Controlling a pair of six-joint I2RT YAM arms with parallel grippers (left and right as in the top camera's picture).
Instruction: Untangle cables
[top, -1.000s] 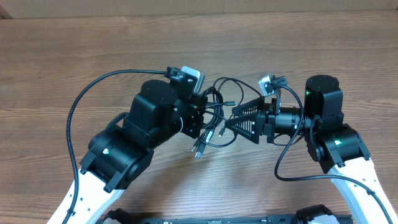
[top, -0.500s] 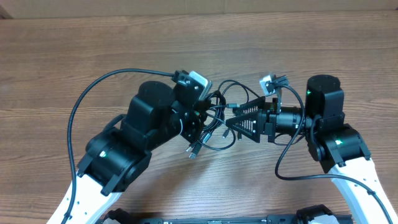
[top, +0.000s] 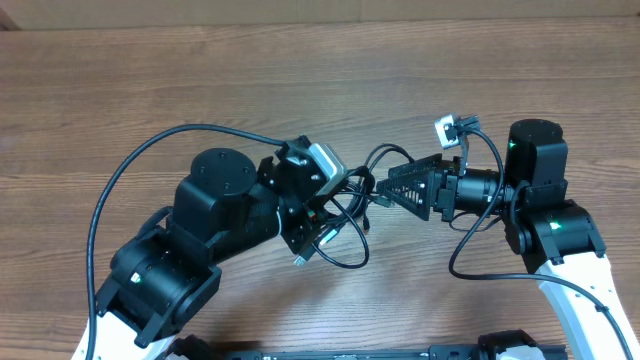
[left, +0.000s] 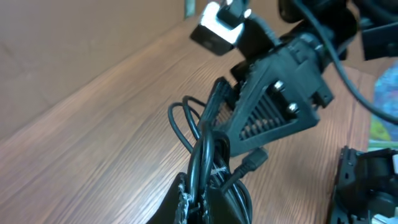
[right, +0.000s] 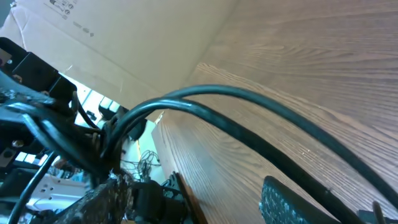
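Left tool (top: 320, 210): clamped tight on the cables (left: 203, 152), with the bundle running straight out from between its fingers. Loose loops and a silver-tipped plug (top: 300, 261) trail just beside it over the worktop (top: 300, 80). Right tool (top: 384, 190): its tip meets the same bundle just ahead of the left tool. I read it as part open, not pinched shut on a loop.

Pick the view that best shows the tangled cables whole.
Overhead. It shows the cables whole: loops and plug ends strung between the left gripper and right gripper. The left wrist view shows the bundle in its grip and the right gripper's fingers; the right wrist view, two strands close up.
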